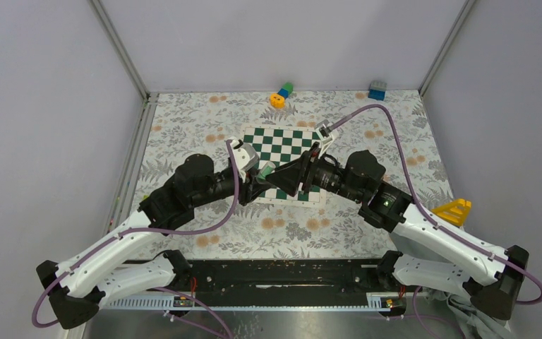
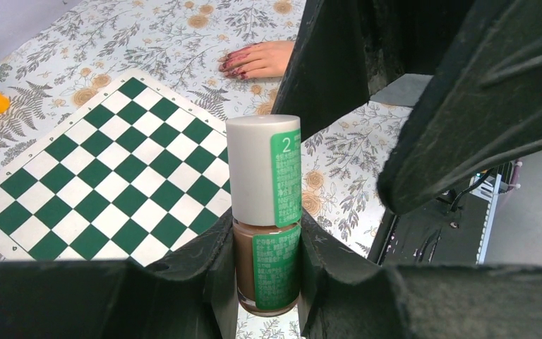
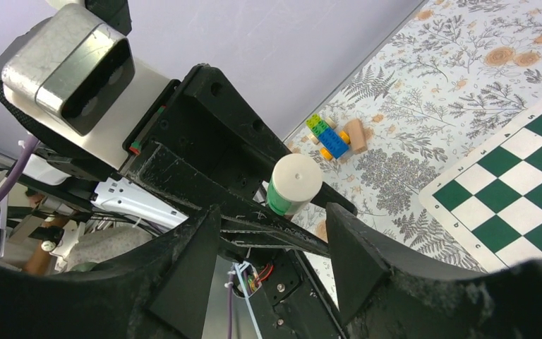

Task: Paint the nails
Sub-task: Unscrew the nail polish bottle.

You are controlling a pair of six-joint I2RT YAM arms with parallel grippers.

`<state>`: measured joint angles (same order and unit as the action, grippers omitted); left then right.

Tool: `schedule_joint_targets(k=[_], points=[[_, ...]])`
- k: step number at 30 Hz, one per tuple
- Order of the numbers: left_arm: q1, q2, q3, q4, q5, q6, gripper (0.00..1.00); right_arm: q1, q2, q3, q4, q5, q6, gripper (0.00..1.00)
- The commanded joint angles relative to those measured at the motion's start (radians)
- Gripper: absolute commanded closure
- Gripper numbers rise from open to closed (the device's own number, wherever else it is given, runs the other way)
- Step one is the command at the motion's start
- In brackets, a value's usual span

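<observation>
- While both arms meet over the chessboard (image 1: pixel 282 145) mid-table, a bit toward the far edge, the top view has the left gripper (image 1: pixel 260 174) pinching a small polish bottle (image 1: pixel 267 169), with the right gripper (image 1: pixel 298 176) nosed up close to it. Can't spot the nails here at all; my guess is the arms are covering them.
- Right wrist view: the right gripper is spread wide, and the cap (image 3: pixel 295 180) sits just beyond the gap, not touched as far as I can tell. I read this as lining up to unscrew it, and that's where it could go sideways. If the right one closes off-centre it'll shove the polish bottle over. The left pinch looks low on smooth glass, so the whole thing could spin or tip once twisting starts. An open bottle tipping means polish all over the board.
- Left wrist view: the left gripper is clamped on the brown glass, with the grey cap and green label (image 2: pixel 286 176) standing free above, upright. The hand (image 2: pixel 265 58) lies flat on the floral cloth (image 2: pixel 183 28) past a chessboard corner, well apart from the bottle, seemingly toward the table's right edge. The nails (image 2: pixel 231 68) are tiny dark reddish-pink dabs, too small to judge how even the coat is. Any brush wobble would hit skin.
</observation>
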<state>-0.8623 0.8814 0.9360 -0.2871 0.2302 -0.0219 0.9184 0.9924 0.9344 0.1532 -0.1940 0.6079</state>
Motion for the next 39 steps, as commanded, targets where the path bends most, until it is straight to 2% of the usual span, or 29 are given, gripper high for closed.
schedule_joint_targets(k=[1, 30, 34, 39], points=[[-0.008, 0.004, 0.046, 0.04, -0.018, 0.014, 1.0, 0.005, 0.014, 0.055, 0.069, 0.008, 0.022, 0.37], [-0.014, -0.008, 0.041, 0.047, -0.01, 0.014, 1.0, 0.005, 0.081, 0.081, 0.095, -0.013, 0.033, 0.52], [-0.014, -0.011, 0.038, 0.054, 0.007, 0.014, 1.0, 0.006, 0.081, 0.074, 0.081, -0.009, 0.02, 0.58], [-0.014, -0.016, 0.034, 0.066, 0.032, 0.007, 1.0, 0.005, 0.074, 0.062, 0.082, -0.019, 0.014, 0.71]])
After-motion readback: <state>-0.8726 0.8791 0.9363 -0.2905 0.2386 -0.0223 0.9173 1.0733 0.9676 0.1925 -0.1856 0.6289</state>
